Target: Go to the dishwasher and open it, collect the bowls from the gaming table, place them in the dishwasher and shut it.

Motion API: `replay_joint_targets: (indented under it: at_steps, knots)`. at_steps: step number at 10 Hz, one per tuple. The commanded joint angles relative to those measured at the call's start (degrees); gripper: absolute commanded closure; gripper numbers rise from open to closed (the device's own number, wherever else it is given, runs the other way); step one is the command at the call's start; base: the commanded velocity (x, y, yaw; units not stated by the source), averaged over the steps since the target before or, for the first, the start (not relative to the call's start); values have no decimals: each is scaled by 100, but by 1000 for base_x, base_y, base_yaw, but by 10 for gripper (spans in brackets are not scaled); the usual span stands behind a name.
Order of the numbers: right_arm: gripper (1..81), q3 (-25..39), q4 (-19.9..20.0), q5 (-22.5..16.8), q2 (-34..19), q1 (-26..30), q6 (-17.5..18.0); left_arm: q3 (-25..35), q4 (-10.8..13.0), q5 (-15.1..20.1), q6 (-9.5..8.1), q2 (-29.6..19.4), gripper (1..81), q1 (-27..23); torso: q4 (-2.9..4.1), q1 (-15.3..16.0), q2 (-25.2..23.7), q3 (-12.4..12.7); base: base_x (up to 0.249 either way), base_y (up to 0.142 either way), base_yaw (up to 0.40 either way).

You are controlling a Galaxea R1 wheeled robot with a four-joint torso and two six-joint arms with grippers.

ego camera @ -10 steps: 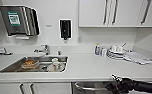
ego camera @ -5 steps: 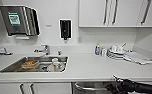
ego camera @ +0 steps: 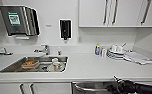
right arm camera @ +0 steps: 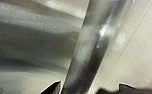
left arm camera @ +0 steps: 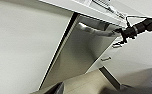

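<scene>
> Right gripper (ego camera: 116,86) wrapped around the bar handle (ego camera: 88,89) of the dishwasher (ego camera: 92,88), low under the counter edge. Looks clenched on it from the left wrist view too, black fingers (left arm camera: 123,33) hooked on the handle end. Steel door (left arm camera: 79,57) tilted out at the top, dark gap along its side.

>> Any labels worth reading?

> Nope, nothing legible. Green-and-white sticker on the paper towel dispenser (ego camera: 19,21), way too blurry. Black soap dispenser (ego camera: 65,29) on the wall, no readable logo. Small bottle (ego camera: 97,49) with a yellow cap by the dishes, label just a smudge.

>> What else around?

> Sink (ego camera: 34,64) left of the dishwasher, with an orange-brown bowl, a white cup and more dishes inside. Faucet (ego camera: 45,49) behind it. Stack of plates and cups (ego camera: 116,52) on the counter right of the bottle, white cloth (ego camera: 137,58) beside that. Upper cabinets (ego camera: 117,12) overhead. White drawers (left arm camera: 107,58) just past the door.

>> Left gripper?

> Can't tell, just a dark bit at the frame edge.
</scene>
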Motion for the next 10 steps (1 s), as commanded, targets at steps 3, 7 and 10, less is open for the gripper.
replay_joint_targets:
  at_steps: [3, 7, 10]
  knots:
    - [10, 160, 289, -1208, -211, 295, -46, 115, 92, -8, 36, -263, 10, -441, 0, 0, 0, 0, 0, 0, 0]
    - [10, 160, 263, -1147, -238, 198, -46, 115, 92, 1, 36, -255, 10, -441, 0, 0, 0, 0, 0, 0, 0]
    - [10, 186, 263, -1147, -238, 198, -11, 115, 92, 1, 36, -255, 10, -441, 0, 0, 0, 0, 0, 0, 0]
